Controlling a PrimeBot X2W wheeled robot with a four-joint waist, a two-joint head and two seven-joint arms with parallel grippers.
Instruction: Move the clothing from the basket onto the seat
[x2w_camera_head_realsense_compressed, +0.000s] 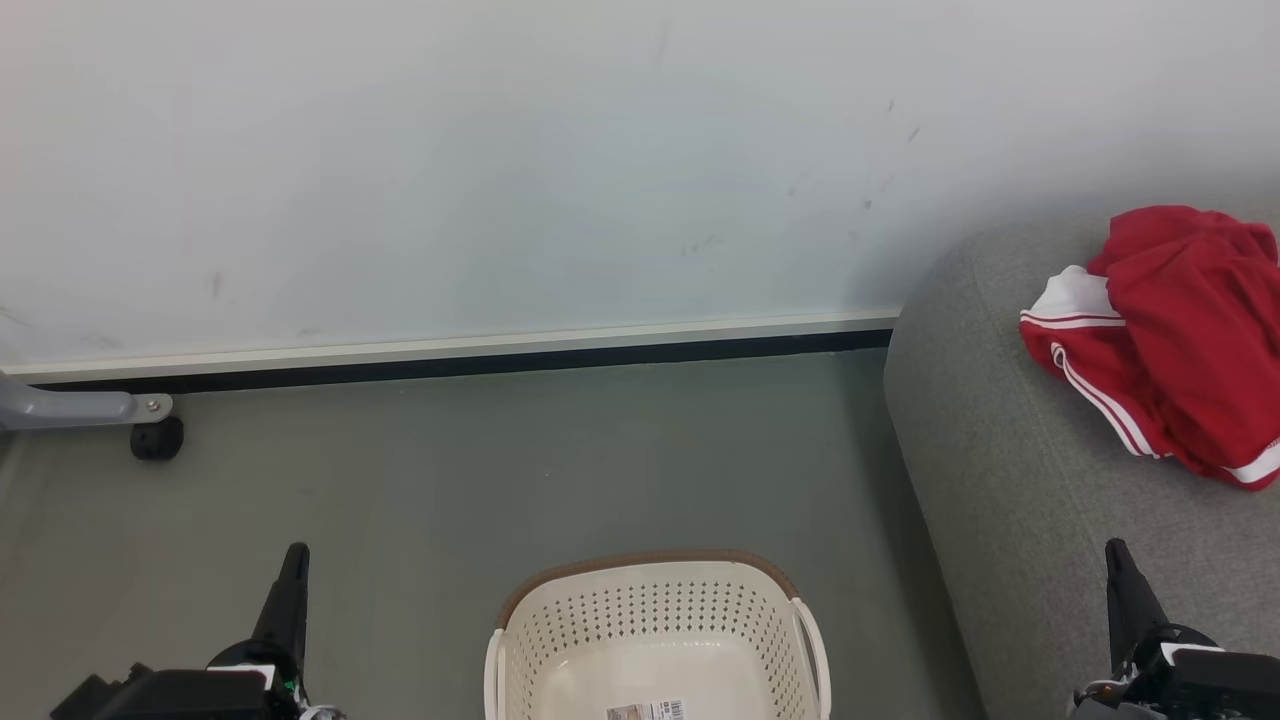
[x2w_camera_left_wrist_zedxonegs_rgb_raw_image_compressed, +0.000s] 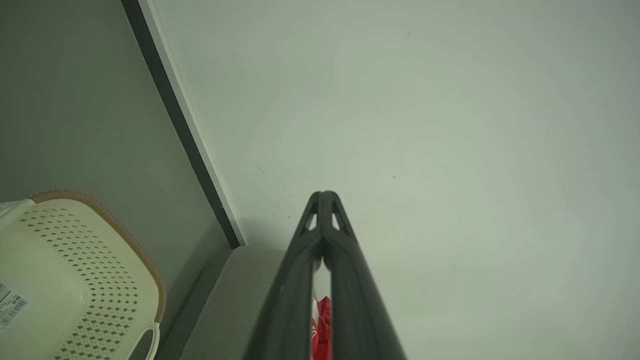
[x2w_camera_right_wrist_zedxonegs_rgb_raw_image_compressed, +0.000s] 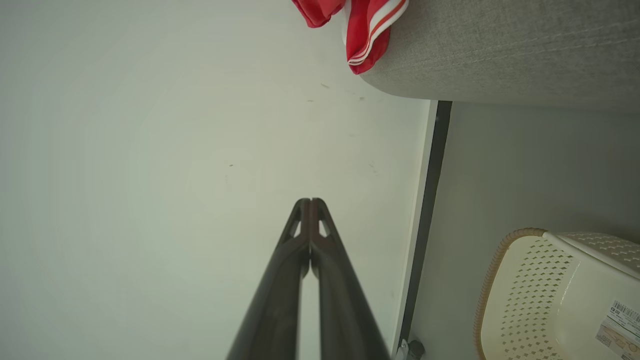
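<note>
**Desk:** Where is the clothing?

**Me:** The clothing, a crumpled red heap of soft fabric with white stripes and a white trim panel, lies on the sofa. It sits toward the wall-side edge, back from the rounded end. The sofa's grey cover is a coarse weave, and its corners curve.

**Desk:** And the basket?

**Me:** The basket stands on the grey-green floor, near the sofa's end but apart from it. It is cream plastic, with walls pierced by rows of small holes, a brown band round the rim and a looped handle at the side. Its smooth bottom carries a paper label with a barcode.

**Desk:** Your fingers?

**Me:** My left gripper and right gripper are both pressed closed, the long dark fingers touching at the tips. The left hangs over the floor to the basket's left. The right shows against the sofa's near part, well apart from the clothing. Both point toward the wall.

**Desk:** Behind them?

**Me:** A pale, matte wall with faint scuffs, and a white skirting strip above a black line at the floor. At the floor's left edge, a grey metal leg rests on a black caster.
</note>
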